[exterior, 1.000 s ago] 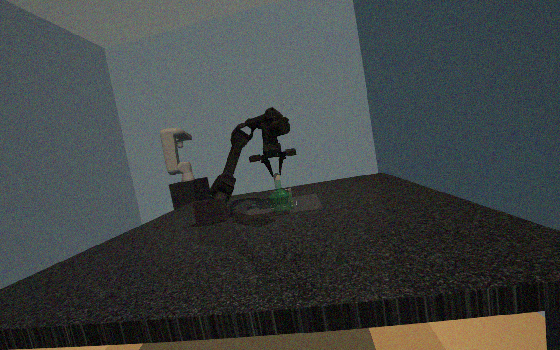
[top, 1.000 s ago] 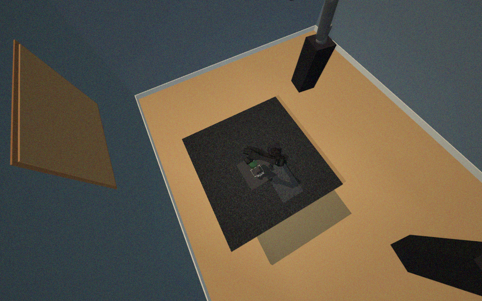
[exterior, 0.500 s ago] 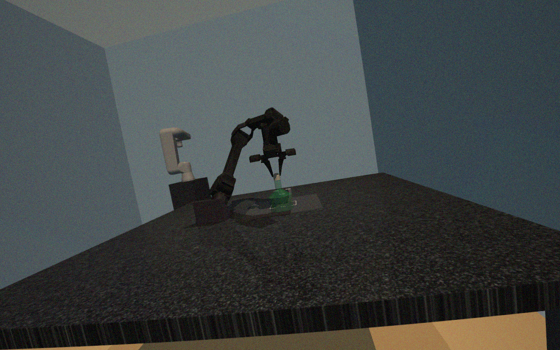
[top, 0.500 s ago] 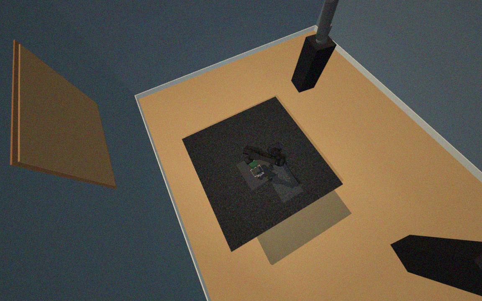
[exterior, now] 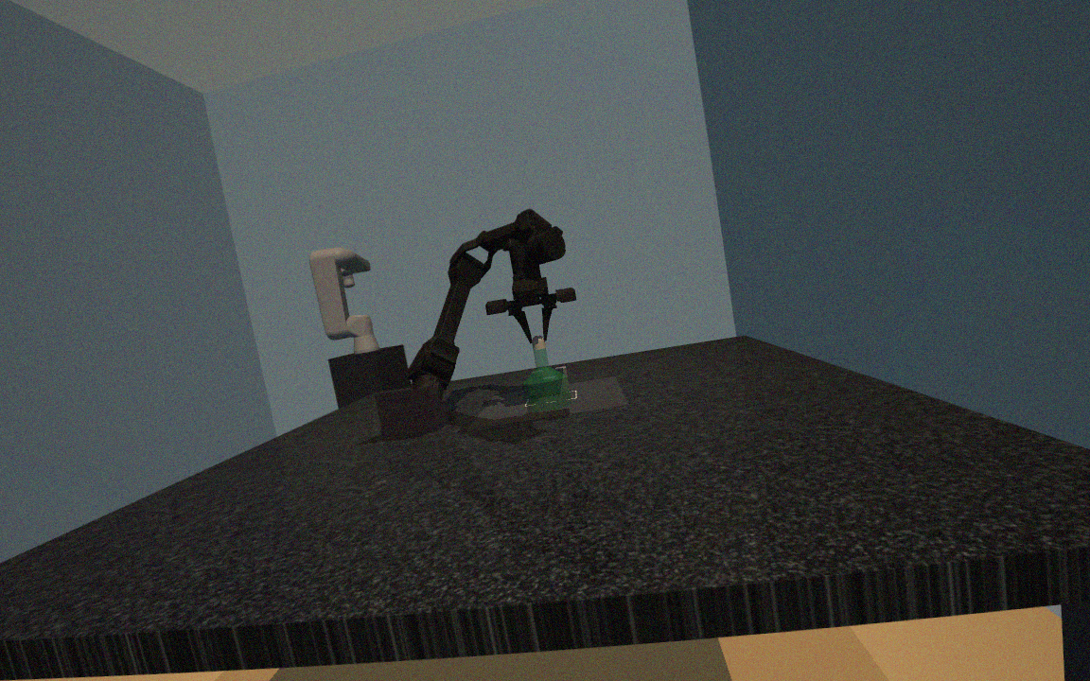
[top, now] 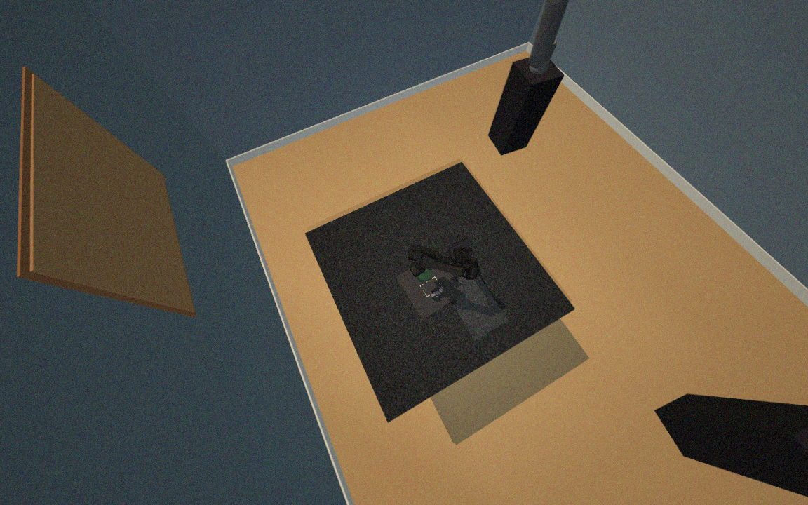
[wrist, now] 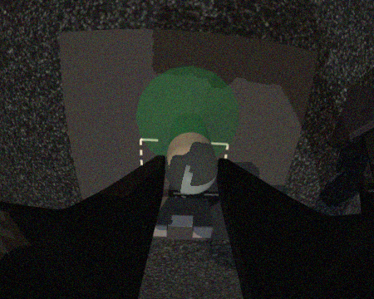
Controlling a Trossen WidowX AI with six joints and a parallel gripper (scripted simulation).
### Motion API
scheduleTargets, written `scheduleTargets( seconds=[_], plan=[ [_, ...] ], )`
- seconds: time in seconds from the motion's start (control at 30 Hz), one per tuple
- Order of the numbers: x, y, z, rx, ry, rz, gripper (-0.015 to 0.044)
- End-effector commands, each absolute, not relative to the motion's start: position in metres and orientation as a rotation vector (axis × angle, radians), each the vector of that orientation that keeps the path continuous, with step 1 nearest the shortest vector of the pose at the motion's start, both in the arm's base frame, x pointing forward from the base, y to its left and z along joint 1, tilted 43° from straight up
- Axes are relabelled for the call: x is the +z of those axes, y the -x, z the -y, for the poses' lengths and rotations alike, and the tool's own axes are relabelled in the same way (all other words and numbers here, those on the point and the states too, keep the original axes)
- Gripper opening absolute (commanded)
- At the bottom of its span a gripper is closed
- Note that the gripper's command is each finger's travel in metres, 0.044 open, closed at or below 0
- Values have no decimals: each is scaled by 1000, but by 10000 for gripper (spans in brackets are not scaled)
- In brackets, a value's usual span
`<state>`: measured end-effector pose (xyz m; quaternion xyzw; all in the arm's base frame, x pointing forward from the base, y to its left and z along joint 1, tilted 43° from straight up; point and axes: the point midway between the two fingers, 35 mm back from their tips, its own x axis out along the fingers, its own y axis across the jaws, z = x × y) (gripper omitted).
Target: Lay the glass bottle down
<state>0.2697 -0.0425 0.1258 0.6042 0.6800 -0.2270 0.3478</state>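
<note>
The green glass bottle [top: 424, 275] [exterior: 547, 385] [wrist: 187, 100] is upright, its base on or very near the mat. My gripper [exterior: 537, 340] [wrist: 192, 165] points down from above and is shut on the bottle near the pale top of its neck, one finger on each side. The dashed outline [exterior: 576, 394] [wrist: 150, 139] is partly hidden by the bottle and fingers in the wrist view. The grey U-shaped rest [top: 437, 292] [wrist: 180, 208] shows between the fingers, below the bottle top in the wrist view; the exterior view hides most of it.
A grey-brown mat [top: 419, 307] [exterior: 604, 393] [wrist: 100, 83] lies under the bottle and outline on the dark speckled table [top: 369, 238] [exterior: 701, 474]. A pale robot arm [exterior: 328, 291] on a dark block [exterior: 367, 376] stands behind my arm's base. The arm's shadow crosses the mat.
</note>
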Motion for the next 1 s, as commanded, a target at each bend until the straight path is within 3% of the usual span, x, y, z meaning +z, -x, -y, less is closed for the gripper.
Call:
scheduleTargets(
  seconds=[0.0, 0.97],
  plan=[
    [134, -268, 37, -586, -1571, -1766, 111],
    [151, -264, 24, -614, -1540, -1749, 111]
  ],
)
